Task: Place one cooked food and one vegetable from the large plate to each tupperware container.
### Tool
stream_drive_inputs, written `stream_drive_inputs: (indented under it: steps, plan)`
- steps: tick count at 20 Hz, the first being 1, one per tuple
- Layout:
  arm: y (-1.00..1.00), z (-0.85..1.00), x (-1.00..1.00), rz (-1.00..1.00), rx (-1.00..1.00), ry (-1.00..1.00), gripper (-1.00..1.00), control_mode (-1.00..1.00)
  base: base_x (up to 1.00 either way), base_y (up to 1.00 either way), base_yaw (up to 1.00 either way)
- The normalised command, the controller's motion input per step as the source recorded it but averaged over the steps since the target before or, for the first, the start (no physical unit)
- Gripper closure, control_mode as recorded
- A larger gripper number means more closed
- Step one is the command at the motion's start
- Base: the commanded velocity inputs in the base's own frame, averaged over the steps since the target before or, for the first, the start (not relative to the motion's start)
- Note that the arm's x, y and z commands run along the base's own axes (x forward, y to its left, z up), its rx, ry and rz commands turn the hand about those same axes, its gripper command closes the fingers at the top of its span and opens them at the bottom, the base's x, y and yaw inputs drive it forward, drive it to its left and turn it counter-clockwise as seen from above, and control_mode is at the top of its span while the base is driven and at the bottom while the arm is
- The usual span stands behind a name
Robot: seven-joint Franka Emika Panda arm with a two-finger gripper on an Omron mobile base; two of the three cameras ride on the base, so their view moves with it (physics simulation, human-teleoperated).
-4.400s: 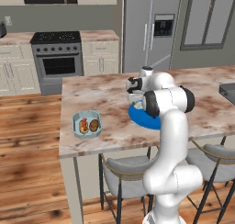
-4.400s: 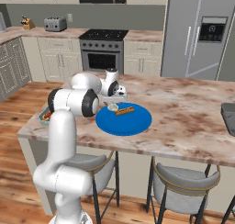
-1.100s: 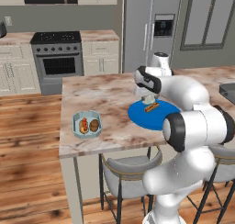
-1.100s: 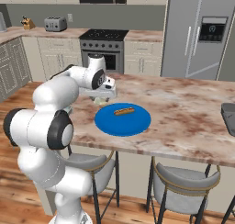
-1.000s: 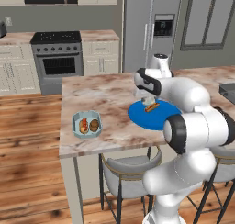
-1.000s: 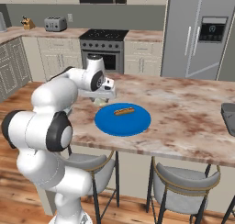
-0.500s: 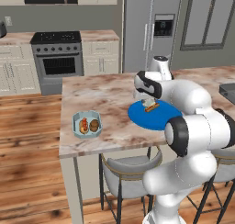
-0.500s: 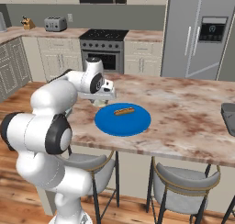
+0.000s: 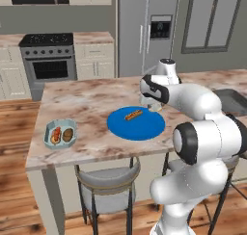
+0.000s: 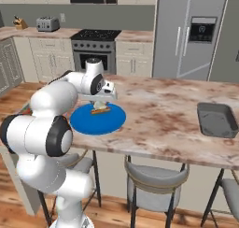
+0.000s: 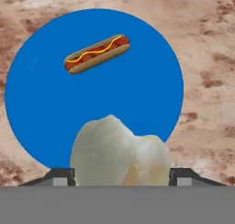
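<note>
Left base view
- Large plate (image 9: 136, 127): round, bright blue, flat on the marble surface (image 9: 91, 104) near its front edge.
- Hot dog (image 9: 133, 115): lies on the plate's far part.
- Pale blue-grey tupperware container (image 9: 61, 134): well left of the plate, near the surface's left corner; a reddish piece and a brown piece lie inside.
- Gripper (image 9: 155, 107): hangs over the plate's far right rim; its tips are too small to read here.

Right base view
- Plate (image 10: 98, 120): at the left end of the surface, in front of the arm.
- Hot dog (image 10: 100, 110): on the plate, just under the hand.
- Dark grey tupperware container (image 10: 216, 120): far right on the surface, well apart from the plate.
- Gripper (image 10: 100, 104): low over the plate's far side.

Hand view
- Fingers (image 11: 62, 176): dark tips on either side of a pale, lumpy cauliflower floret (image 11: 120, 155), spread wide and clamped on it.
- Cauliflower: covers the plate's near rim.
- Hot dog (image 11: 97, 53): bun, red sausage, yellow mustard line, lying tilted on the plate's (image 11: 41, 94) far half, apart from the floret.
</note>
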Motion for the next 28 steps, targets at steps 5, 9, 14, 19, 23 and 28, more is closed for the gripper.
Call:
stream_drive_inputs:
  steps: [5,9,14,19,23,28]
  plan:
    - [0.0,0.0,0.0,0.0,0.0,0.0,1.0,1.0,0.0,-1.0,0.0]
    - [0.0,0.0,0.0,0.0,0.0,0.0,1.0,1.0,0.0,-1.0,0.0]
    - [0.0,0.0,0.0,0.0,0.0,0.0,1.0,1.0,0.01,-0.91,0.0]
    - [0.0,0.0,0.0,0.0,0.0,0.0,1.0,1.0,0.04,-0.73,0.0]
    - [0.0,0.0,0.0,0.0,0.0,0.0,1.0,1.0,0.09,-0.38,0.0]
    - [0.0,0.0,0.0,0.0,0.0,0.0,1.0,1.0,0.28,0.0,-0.01]
